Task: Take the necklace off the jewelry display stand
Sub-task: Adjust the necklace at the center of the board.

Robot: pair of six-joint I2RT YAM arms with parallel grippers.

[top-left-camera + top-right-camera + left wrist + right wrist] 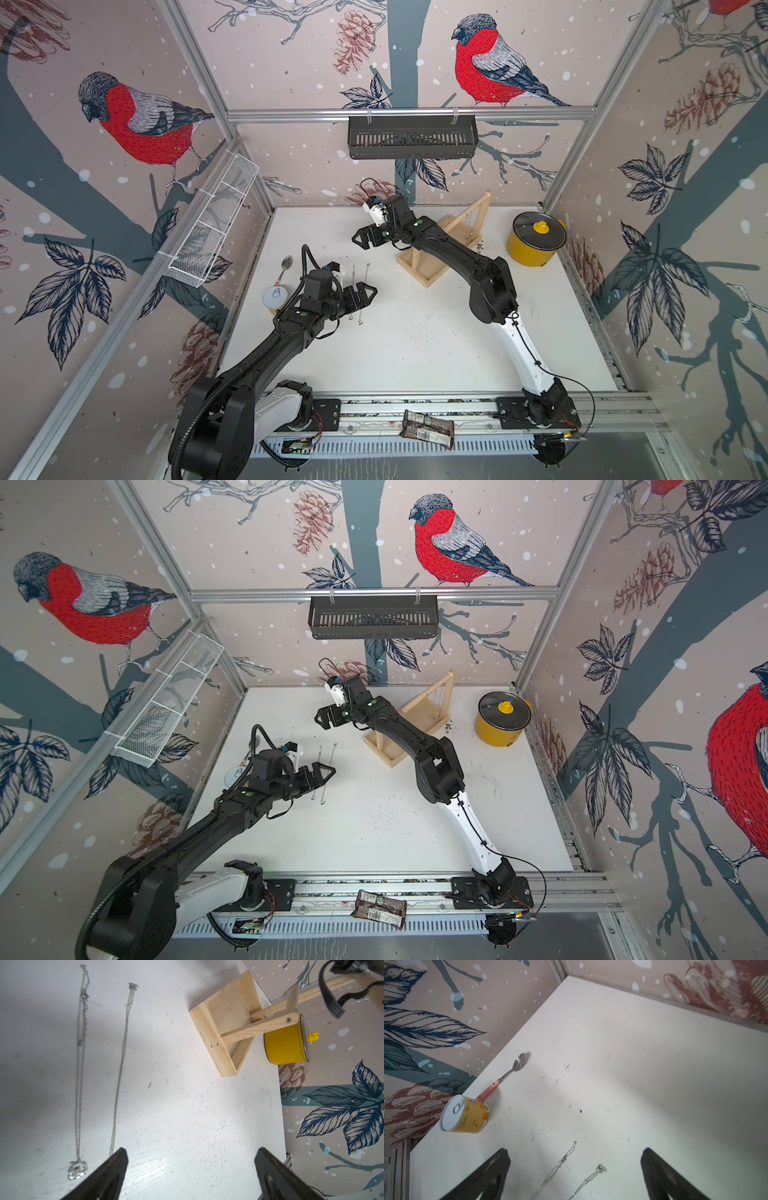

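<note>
The pale wooden jewelry display stand [424, 274] [390, 756] [209, 1028] stands at the back right of the white table. A thin necklace [471, 226] [436, 704] hangs from its crossbar. My right arm lies across the stand. The right gripper [359, 241] [322, 721] [575, 1153] is open and empty, left of the stand. Two silver chains [78, 1084] [120, 1064] [560, 1164] lie side by side on the table. My left gripper [365, 296] [324, 775] [191, 1153] hovers open just over them, holding nothing.
A yellow lidded pot [534, 245] sits right of the stand. A small can [275, 297] and a spoon [286, 266] lie at the left edge. A black basket [411, 137] hangs on the back rail and a white wire basket [212, 224] on the left wall.
</note>
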